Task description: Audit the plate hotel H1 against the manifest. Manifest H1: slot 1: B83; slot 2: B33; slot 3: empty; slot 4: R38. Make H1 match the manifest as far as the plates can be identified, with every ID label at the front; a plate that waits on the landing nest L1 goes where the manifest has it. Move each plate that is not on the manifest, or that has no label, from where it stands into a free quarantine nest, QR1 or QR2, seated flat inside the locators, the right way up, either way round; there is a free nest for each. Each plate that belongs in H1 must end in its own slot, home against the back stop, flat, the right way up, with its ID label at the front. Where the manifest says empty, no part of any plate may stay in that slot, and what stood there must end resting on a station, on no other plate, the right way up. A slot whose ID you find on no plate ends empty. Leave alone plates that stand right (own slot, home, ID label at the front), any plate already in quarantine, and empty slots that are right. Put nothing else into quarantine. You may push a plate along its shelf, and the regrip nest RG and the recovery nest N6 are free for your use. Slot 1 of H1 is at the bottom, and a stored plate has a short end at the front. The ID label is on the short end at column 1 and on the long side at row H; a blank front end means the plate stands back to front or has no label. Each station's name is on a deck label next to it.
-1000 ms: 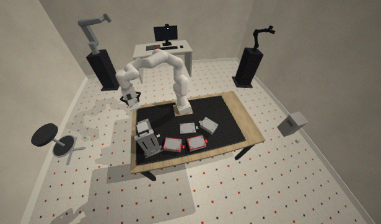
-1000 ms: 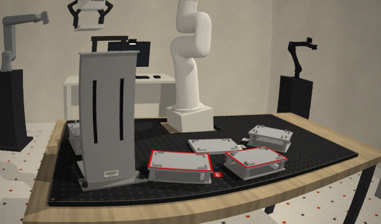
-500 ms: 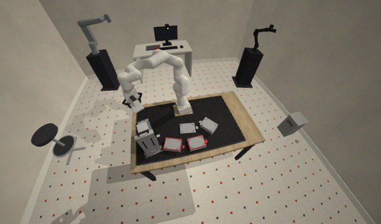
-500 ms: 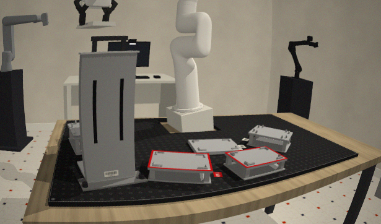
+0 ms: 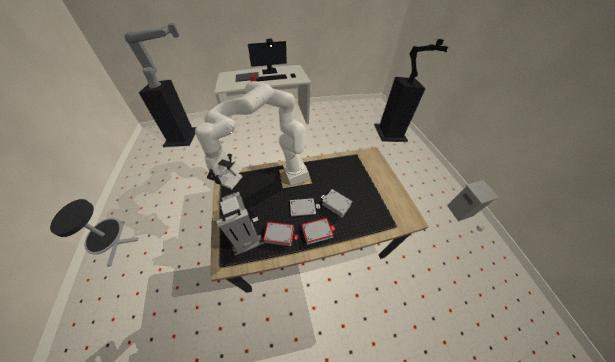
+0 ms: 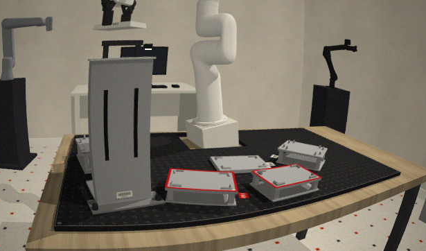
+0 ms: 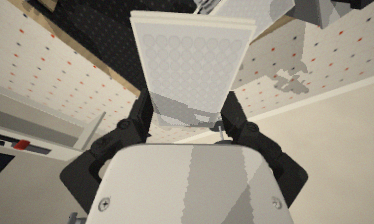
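White rectangular well plate (image 7: 193, 65), dimpled with round wells: clamped by its long sides in the black two-fingered end effector (image 7: 188, 112), aloft above the wood-edged bench (image 5: 386, 172) beside the tall grey plate hotel (image 6: 119, 132).

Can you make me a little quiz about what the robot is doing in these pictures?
1. True or false: the jaws are shut on a white plate.
2. Fill in the gap: the two front nests on the black mat have rims coloured ____.
3. Where is the held plate compared with the tall grey hotel?
A. Higher than its top
B. In its bottom slot
C. On the floor

Key: 1 true; 2 red; 3 A.
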`<state>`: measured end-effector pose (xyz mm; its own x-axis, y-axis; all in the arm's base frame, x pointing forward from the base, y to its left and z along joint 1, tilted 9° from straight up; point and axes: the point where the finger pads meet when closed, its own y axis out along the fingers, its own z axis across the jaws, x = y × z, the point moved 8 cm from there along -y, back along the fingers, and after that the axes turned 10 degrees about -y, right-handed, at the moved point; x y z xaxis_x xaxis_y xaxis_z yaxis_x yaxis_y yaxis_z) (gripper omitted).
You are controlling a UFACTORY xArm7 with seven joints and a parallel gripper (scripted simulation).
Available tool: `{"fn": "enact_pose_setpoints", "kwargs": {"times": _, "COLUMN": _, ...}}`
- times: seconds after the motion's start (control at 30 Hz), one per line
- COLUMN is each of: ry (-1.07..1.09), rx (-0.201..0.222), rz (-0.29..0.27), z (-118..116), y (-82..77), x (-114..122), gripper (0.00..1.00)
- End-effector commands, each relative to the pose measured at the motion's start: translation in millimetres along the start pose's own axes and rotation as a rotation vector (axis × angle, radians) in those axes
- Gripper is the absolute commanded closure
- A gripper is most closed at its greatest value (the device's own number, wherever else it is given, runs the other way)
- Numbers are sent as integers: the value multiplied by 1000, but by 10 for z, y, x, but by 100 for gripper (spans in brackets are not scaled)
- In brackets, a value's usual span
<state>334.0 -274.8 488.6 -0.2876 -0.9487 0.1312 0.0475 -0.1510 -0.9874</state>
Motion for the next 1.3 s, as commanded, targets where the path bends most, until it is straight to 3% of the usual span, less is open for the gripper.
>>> {"fn": "enact_pose_setpoints", "kwargs": {"times": 0.0, "ry": -182, "rx": 4, "rz": 0, "z": 123, "y": -19, "x": -201, "gripper": 100}}
{"fn": "enact_pose_setpoints", "kwargs": {"times": 0.13, "ry": -307, "rx": 5, "rz": 0, "z": 184, "y": -19, "x": -392, "gripper": 100}}
{"fn": "enact_pose_setpoints", "kwargs": {"times": 0.2, "ry": -307, "rx": 5, "rz": 0, "z": 184, "y": -19, "x": -392, "gripper": 100}}
{"fn": "enact_pose_setpoints", "kwargs": {"times": 0.7, "ry": -307, "rx": 5, "rz": 1, "z": 415, "y": -21, "x": -1106, "gripper": 100}}
{"fn": "enact_pose_setpoints", "kwargs": {"times": 0.93, "ry": -307, "rx": 5, "rz": 1, "z": 482, "y": -22, "x": -1313, "gripper": 100}}
{"fn": "enact_pose_setpoints", "kwargs": {"times": 1.27, "ry": -307, "rx": 5, "rz": 1, "z": 516, "y": -23, "x": -1812, "gripper": 100}}
